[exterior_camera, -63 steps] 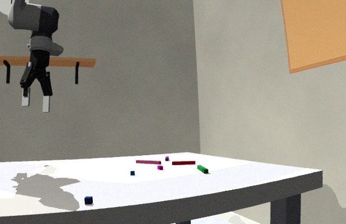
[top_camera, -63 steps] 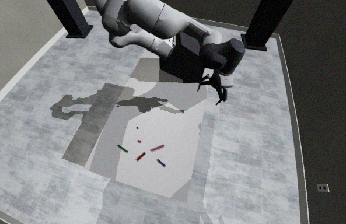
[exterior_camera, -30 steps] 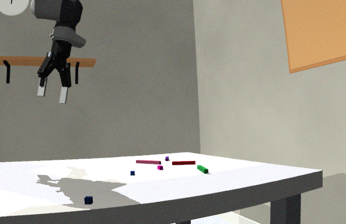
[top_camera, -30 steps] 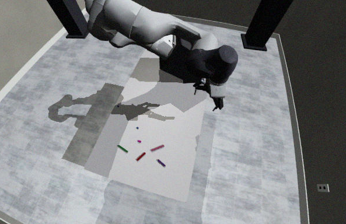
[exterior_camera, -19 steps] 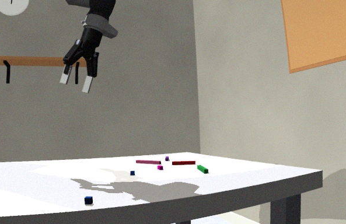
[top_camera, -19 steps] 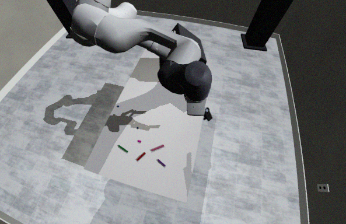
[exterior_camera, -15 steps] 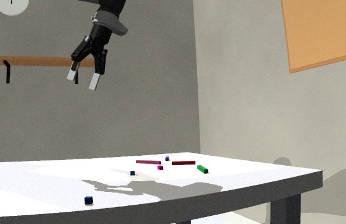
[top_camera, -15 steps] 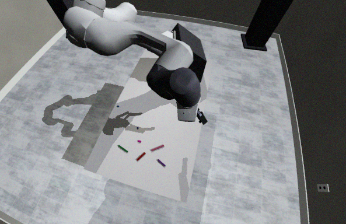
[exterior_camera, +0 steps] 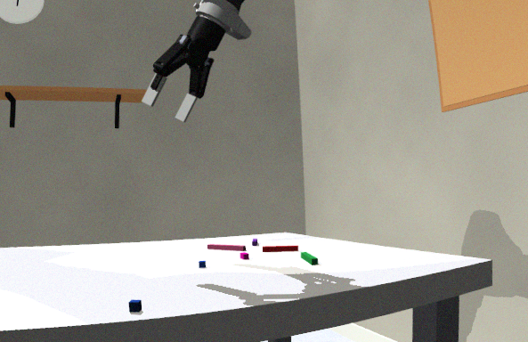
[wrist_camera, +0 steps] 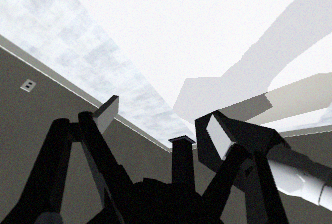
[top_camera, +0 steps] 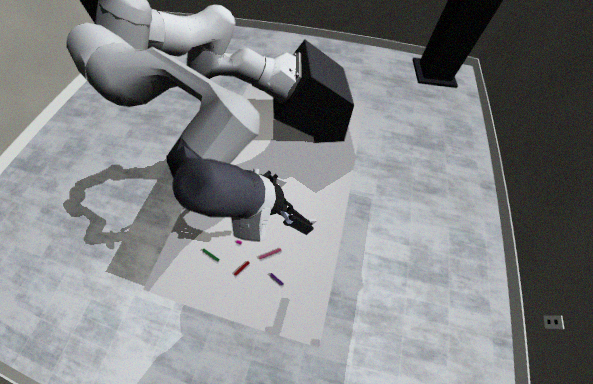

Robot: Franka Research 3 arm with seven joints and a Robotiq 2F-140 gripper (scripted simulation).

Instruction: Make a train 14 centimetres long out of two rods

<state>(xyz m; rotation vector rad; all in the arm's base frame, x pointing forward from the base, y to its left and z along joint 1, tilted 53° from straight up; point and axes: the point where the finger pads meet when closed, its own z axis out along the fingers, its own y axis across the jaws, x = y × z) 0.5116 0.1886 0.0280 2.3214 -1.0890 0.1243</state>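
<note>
Several rods lie apart on the white table. In the top view I see a green rod (top_camera: 210, 255), a small magenta rod (top_camera: 238, 242), a pink rod (top_camera: 269, 253), a red rod (top_camera: 241, 268) and a purple rod (top_camera: 276, 279). In the exterior view they show as pink (exterior_camera: 226, 247), purple (exterior_camera: 255, 241), magenta (exterior_camera: 244, 256), red (exterior_camera: 280, 248) and green (exterior_camera: 309, 257), with two blue rods (exterior_camera: 202, 264) (exterior_camera: 134, 305) nearer the front. My gripper (exterior_camera: 169, 101) is open and empty, high above the table. It also shows in the top view (top_camera: 303, 225) and in the wrist view (wrist_camera: 159, 120), where no rod is visible.
The arm's black base box (top_camera: 316, 95) stands at the back of the table. A black post (top_camera: 451, 40) stands at the far right corner. The table's front edge (exterior_camera: 302, 312) is close to the blue rods.
</note>
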